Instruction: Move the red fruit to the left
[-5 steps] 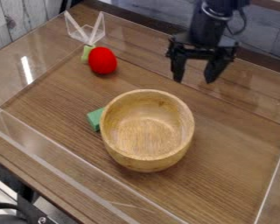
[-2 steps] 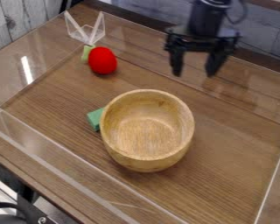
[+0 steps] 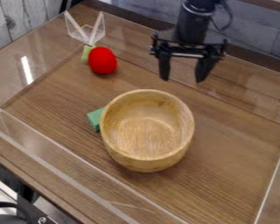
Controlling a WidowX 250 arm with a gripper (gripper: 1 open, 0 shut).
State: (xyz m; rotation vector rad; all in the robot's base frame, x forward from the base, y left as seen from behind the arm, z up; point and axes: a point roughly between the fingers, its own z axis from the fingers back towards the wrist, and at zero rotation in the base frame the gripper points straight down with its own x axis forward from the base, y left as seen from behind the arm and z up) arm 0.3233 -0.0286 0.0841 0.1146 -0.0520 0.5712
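Observation:
The red fruit (image 3: 101, 59) is small, round and bright red, with a light-green stem end on its left side. It rests on the wooden table toward the back left. My gripper (image 3: 185, 73) hangs pointing down over the table to the right of the fruit, behind the wooden bowl (image 3: 147, 129). Its black fingers (image 3: 164, 69) are spread wide with nothing between them, and a clear gap separates them from the fruit.
A flat green piece (image 3: 95, 118) peeks out from under the bowl's left side. Clear acrylic walls (image 3: 25, 70) fence the table, with a glare streak at the back left corner. Bare wood lies between fruit and gripper.
My gripper has shifted left across the picture toward the fruit and rolled a little, staying open. The fruit and the bowl have not moved.

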